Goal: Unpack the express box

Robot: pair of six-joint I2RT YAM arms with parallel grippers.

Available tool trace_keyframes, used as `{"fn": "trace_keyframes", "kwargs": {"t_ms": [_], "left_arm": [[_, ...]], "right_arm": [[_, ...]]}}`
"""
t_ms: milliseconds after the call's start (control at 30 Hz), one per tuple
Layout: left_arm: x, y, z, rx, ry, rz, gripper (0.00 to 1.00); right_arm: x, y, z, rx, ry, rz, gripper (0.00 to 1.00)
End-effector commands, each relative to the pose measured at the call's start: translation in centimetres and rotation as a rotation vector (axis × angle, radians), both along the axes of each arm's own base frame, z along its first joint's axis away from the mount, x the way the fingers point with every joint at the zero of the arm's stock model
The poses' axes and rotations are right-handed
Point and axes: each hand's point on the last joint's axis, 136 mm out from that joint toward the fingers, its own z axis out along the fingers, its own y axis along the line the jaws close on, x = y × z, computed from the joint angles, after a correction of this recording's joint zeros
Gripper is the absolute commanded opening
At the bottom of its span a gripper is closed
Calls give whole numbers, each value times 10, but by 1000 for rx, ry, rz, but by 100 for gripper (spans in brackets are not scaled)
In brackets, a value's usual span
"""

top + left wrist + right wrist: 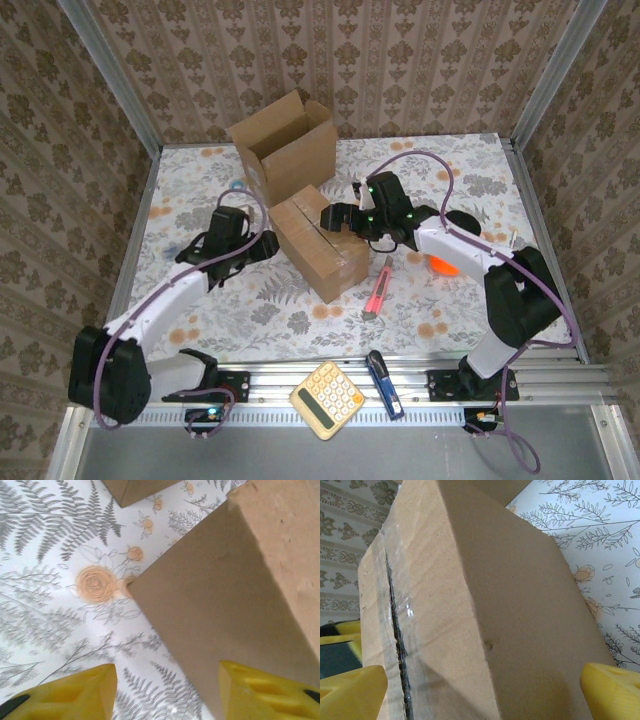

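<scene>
Cardboard, brown, sealed with clear tape: the express box [320, 250] lies in the middle of the floral table [460, 165], turned at an angle, with a second, open box [288, 148] just behind it. The tape seam [397, 645] along the top shows a dark cut line in the right wrist view; the flaps lie flat, not yet lifted. A red utility knife [378, 288] lies on the cloth just beside the box's right side, apart from both grippers. Judged: cutting is done and the tool is parked out of the way. The left gripper [267, 246] hovers above the cloth by the box's left side. In its wrist view the yellow fingers [75, 692] stand parted with cloth showing between them and one finger in front of the box wall, gripping nothing. Judged reason: it is placed to brace the box against sliding. The right gripper [333, 215] is at the middle of the top face's right edge, jaws spread wide, one finger [352, 692] over the taped top and the other down the side wall — astride the top edge, holding nothing. Whether a pad touches cardboard I cannot tell. Judged step: working a fingertip into the slit to raise a flap. Risk: the flap edges sit flush, so a tip may skid along the tape — and the box may shift if its left side is not steadied.
</scene>
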Motion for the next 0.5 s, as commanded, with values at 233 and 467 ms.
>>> {"fn": "trace_keyframes", "kwargs": {"t_ms": [233,467], "left_arm": [[-18,-22,54,-243,-17,-93,100],[8,-50,76,-420,-60,-119,100]], "right_arm": [[-5,-3,12,8,-26,-36,100],[-9,-2,14,14,-28,-33,100]]}}
